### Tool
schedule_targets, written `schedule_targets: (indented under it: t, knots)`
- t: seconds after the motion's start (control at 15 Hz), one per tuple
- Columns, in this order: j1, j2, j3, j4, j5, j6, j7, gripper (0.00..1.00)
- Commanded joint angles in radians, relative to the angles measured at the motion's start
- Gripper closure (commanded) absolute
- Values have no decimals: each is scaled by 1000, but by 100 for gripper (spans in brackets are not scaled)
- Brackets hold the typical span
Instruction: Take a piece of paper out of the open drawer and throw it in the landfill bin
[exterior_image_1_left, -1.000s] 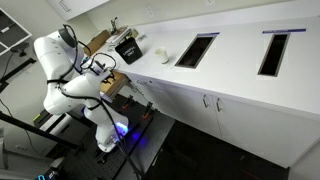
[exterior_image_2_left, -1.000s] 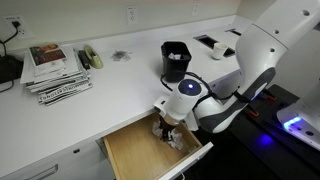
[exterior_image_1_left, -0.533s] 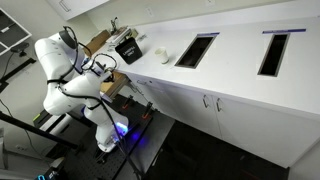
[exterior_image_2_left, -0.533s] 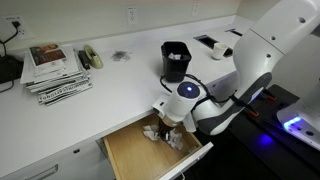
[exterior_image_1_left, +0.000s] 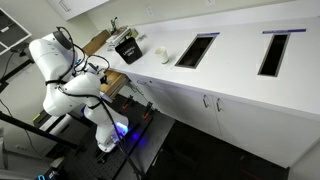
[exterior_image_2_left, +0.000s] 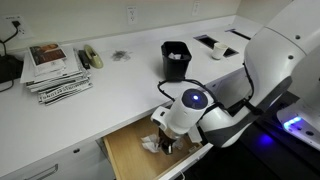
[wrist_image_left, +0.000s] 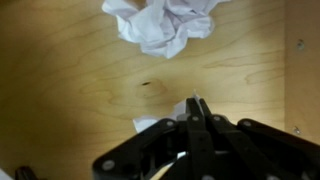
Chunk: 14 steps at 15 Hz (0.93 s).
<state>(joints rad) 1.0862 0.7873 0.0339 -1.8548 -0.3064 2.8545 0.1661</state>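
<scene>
Two fingers (wrist_image_left: 199, 118) stand pressed together in the wrist view, tips down over the bare wood floor of the drawer (wrist_image_left: 70, 80). A small white scrap (wrist_image_left: 149, 124) shows just beside the tips. Whether it is caught between them cannot be told. The crumpled ball of paper (wrist_image_left: 160, 25) lies apart from the tips, further along the drawer floor, and is not gripped.

In an exterior view the wrist (exterior_image_2_left: 168, 140) sits low inside the open drawer, with white paper just beside it. Compared with half a second ago, the wrist has come toward the drawer's front edge (exterior_image_2_left: 190, 158), and the arm's white body fills more of that view. The paper remains in the drawer.

Assessment: the closure appears to have missed the main ball, so the pick is not secured and the task is at its first step. The next move likely calls for spreading the fingers and re-centring over the ball, or a cautious lift to see whether the scrap comes along.

On the worktop (exterior_image_2_left: 110, 90) behind the drawer stand a black container (exterior_image_2_left: 175, 58) and a stack of magazines (exterior_image_2_left: 55, 75). Farther along, an exterior view shows two rectangular openings (exterior_image_1_left: 196, 49) in the worktop. The landfill bin is the black container.
</scene>
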Motion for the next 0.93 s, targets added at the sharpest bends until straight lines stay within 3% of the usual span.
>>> schedule_targets:
  t: [0.0, 0.27, 0.53, 0.67, 0.87]
  knots:
    - [80, -173, -53, -117, -14, -88, 48, 99]
    - [69, -368, -13, -231, -15, -149, 34, 99]
    - [70, -581, -40, -332, -106, -219, 130, 99]
    - [42, -690, -34, -371, -192, -274, 206, 99]
    - [-58, -843, 27, -415, -244, -373, 247, 99]
